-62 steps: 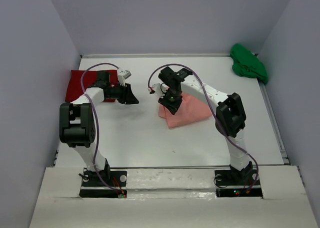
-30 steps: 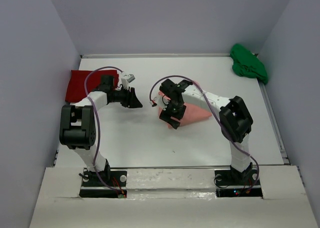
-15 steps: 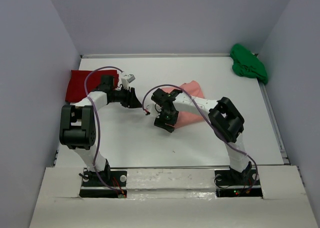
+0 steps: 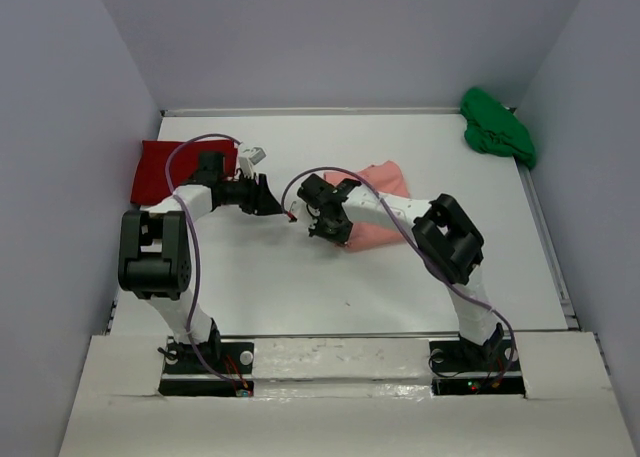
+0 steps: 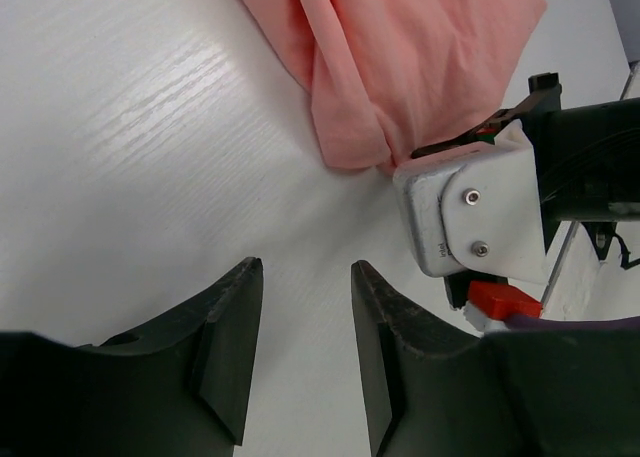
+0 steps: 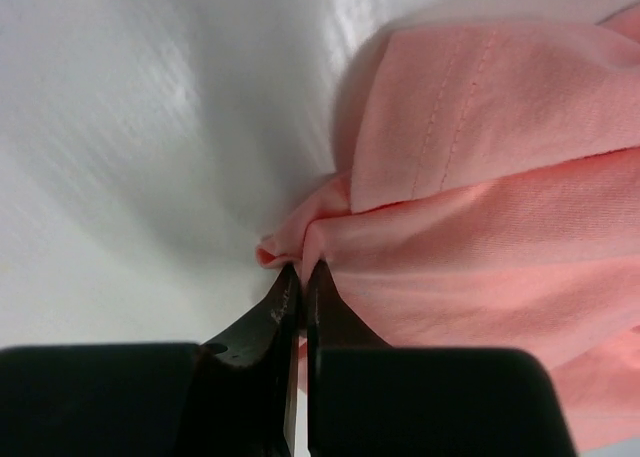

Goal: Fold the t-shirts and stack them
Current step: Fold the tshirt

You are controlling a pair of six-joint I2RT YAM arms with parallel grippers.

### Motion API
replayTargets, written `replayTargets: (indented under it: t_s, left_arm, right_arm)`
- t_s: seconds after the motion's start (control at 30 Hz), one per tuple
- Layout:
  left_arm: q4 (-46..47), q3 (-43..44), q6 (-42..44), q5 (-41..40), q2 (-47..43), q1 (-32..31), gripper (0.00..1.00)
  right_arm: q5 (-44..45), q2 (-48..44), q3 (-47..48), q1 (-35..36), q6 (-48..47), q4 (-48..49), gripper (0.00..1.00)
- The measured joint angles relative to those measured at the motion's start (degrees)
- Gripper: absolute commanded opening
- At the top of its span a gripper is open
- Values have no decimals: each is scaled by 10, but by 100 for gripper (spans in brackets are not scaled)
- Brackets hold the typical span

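looking down from the top view, found the salmon-pink shirt (image 4: 383,180) bunched near the middle of the table (image 4: 300,287), the deep red shirt (image 4: 155,172) lying flat at the far left edge and the bright green shirt (image 4: 497,127) heaped in the far right corner, well apart from both. saw the right gripper (image 4: 328,229) low at the pink cloth's left corner and the left gripper (image 4: 270,202) just to its left, near the red shirt. turning to the left wrist view, noted jaws parted over bare table, gripping nothing, with a corner of the salmon-pink shirt (image 5: 410,57) ahead, drawn into the other tool. from the right wrist view, saw fingers (image 6: 283,307) clenched tight on a pinched fold of the salmon-pink shirt (image 6: 470,227), cloth puckered at the tips.
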Motion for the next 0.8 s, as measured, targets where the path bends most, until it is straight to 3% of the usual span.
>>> replayTargets:
  t_s: [0.37, 0.47, 0.7, 0.8]
  left_arm:
    - [63, -13, -72, 51, 34, 3, 50]
    - [86, -13, -100, 66, 59, 2, 54]
    - [134, -10, -158, 85, 108, -8, 53]
    - [162, -3, -189, 88, 129, -14, 62]
  right_arm:
    - [22, 61, 114, -1, 7, -16, 0]
    - [24, 63, 130, -1, 7, -26, 0]
    - [27, 42, 127, -1, 7, -29, 0]
    - [28, 7, 103, -1, 6, -31, 0]
